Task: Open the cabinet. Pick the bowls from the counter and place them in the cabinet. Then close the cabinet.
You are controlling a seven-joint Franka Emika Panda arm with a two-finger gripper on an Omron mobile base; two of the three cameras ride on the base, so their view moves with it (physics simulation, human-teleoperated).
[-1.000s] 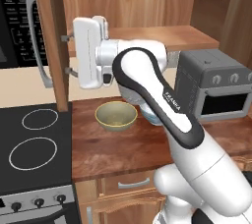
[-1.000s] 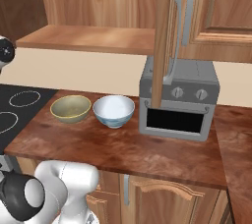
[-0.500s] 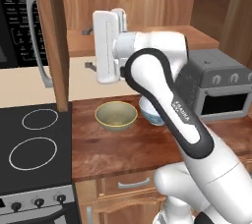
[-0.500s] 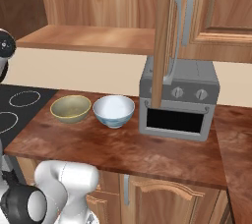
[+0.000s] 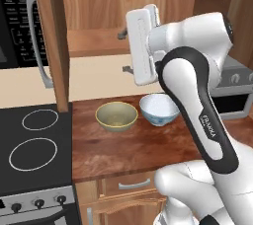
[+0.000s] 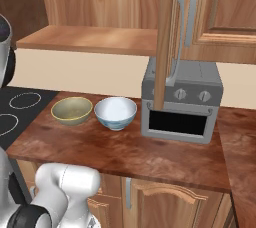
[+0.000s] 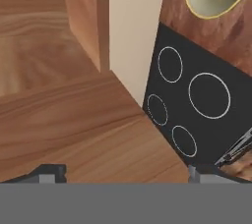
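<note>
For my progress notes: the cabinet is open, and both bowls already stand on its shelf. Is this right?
Not quite. The cabinet is open, but both bowls are on the counter, as the right base view shows: the yellow bowl and the white bowl side by side.

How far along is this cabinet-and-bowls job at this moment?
Done: the cabinet stands open, its doors swung out and the shelf bare. In hand: nothing; the gripper is open and empty, raised in front of the shelf. Left: the olive bowl and the white bowl both sit on the counter, so both placements and closing the doors remain.
</note>
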